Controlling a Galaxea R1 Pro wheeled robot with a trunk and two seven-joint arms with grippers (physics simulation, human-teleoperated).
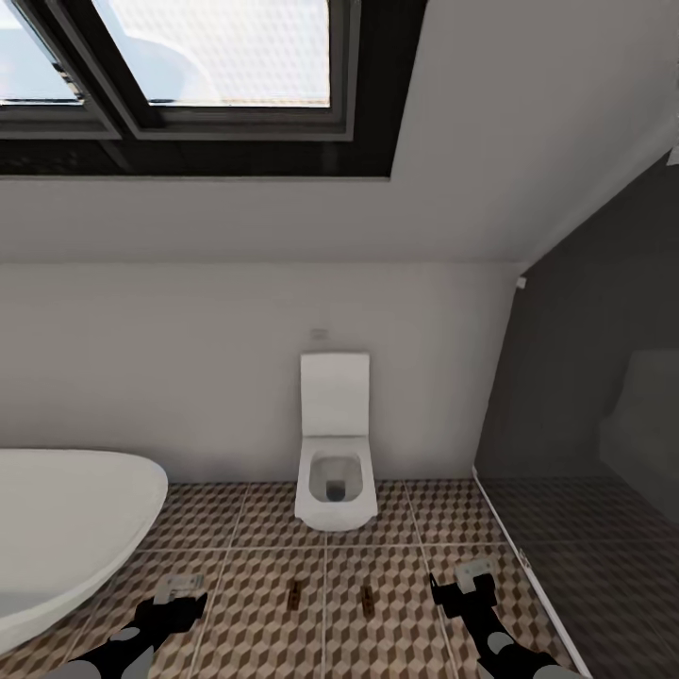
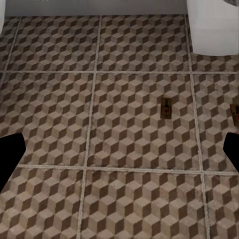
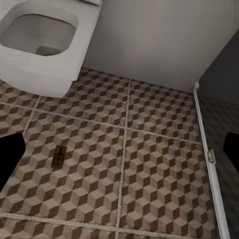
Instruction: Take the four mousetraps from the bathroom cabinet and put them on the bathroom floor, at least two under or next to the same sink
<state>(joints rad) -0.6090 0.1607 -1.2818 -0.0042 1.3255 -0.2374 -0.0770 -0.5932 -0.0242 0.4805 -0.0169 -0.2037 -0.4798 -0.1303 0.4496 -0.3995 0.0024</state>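
1. Both grippers, left and right, sit at the frame's bottom, jaws apart, empty.
2. Two mousetraps lie on the cube-patterned floor, lower centre, before the toilet.
3. Placing looks underway; next probably means fetching the remaining traps.

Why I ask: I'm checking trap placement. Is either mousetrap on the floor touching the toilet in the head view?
No. Both mousetraps lie flat on the patterned floor, with bare tiles between them and the toilet.

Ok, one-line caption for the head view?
Two mousetraps on the patterned bathroom floor before the toilet.
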